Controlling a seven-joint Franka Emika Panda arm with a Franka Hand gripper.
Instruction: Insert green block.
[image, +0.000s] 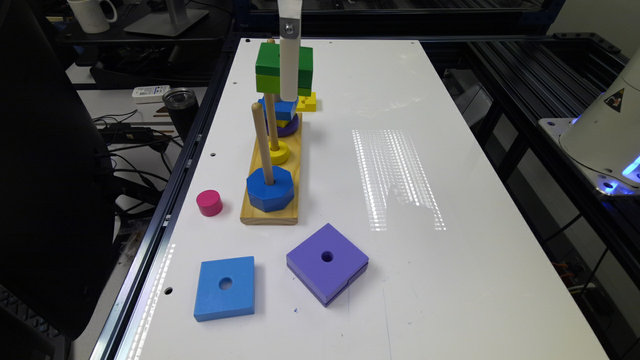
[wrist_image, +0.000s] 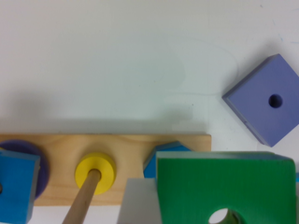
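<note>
The white worktop (image: 450, 150) carries a long wooden base (image: 272, 210) with upright pegs. In front of it lie a purple square block (image: 327, 262) and a blue square block (image: 225, 287), well apart from the base, each flat with a round centre hole. On the base, a blue octagon (image: 270, 189) sits around the nearest peg (image: 262, 142), a yellow ring (image: 278, 151) around the middle peg, and a small blue block (image: 280, 107) over a purple disc (image: 290, 127) at the far peg. A yellow piece (image: 307, 101) lies just beyond the base, and a pink cylinder (image: 209, 202) stands on the worktop at the exterior view's left.

The green block (image: 270, 67) hangs high above the near end of the base, level, dark green layer over lime. The gripper (image: 289, 75) comes straight down, one white finger pressed flat on the block's side face, so the jaws pinch it. In the wrist view the green block (wrist_image: 201, 186) sits close under the camera beside a pale finger (wrist_image: 140, 203), its hole showing.
</note>
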